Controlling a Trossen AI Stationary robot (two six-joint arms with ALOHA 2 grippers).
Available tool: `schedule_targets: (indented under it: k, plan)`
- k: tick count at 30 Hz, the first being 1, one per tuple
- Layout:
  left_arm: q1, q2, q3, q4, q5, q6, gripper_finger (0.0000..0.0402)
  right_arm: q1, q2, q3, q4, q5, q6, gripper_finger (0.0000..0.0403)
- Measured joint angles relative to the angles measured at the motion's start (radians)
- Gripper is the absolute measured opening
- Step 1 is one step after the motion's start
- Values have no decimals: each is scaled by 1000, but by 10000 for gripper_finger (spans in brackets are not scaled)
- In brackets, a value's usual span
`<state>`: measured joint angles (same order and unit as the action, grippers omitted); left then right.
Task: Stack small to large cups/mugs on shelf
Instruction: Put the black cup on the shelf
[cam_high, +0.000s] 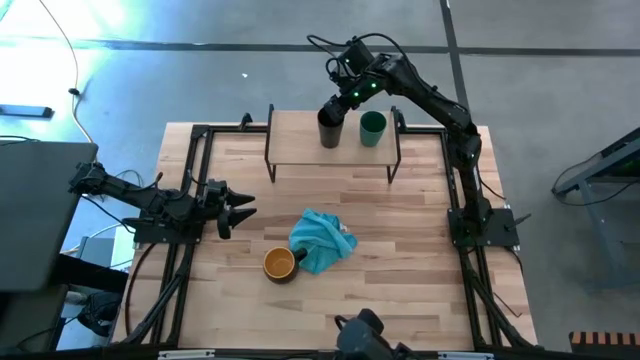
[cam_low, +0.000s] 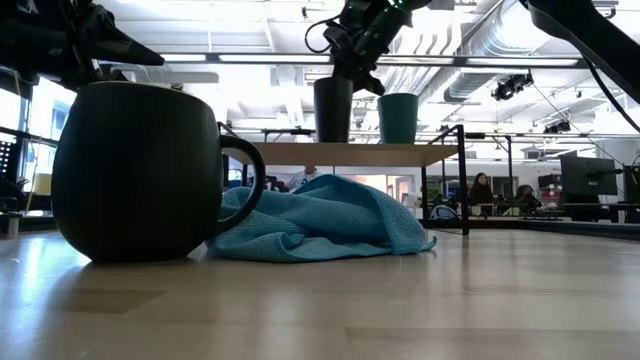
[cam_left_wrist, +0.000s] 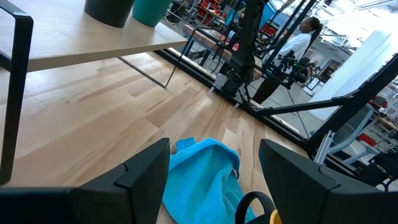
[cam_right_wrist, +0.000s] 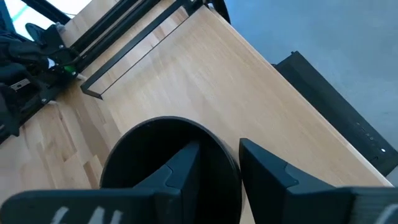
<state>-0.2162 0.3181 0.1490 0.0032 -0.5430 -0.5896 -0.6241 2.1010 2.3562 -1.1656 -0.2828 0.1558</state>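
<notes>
My right gripper (cam_right_wrist: 214, 165) straddles the upright tall black cup's (cam_high: 330, 130) rim on the light-wood shelf (cam_high: 300, 140); its mouth faces up, green cup (cam_high: 372, 128) at 3 o'clock.

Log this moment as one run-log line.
right gripper: at black cup rim on shelf | green cup: beside | mug: table | left gripper: open, idle

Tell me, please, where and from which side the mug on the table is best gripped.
Grip the mug by its rim, one finger inside, coming straight down. It stands upright with its yellow inside open to the top, and the cloth crowds its handle side, so a side approach there looks awkward. The left pincer, open, is nearest.
</notes>
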Motion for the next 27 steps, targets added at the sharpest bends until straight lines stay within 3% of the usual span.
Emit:
schedule_targets:
  k: [27]
  plan:
    - [0, 0, 0, 0, 0, -5, 237, -24, 0, 0, -43, -15, -34, 103]
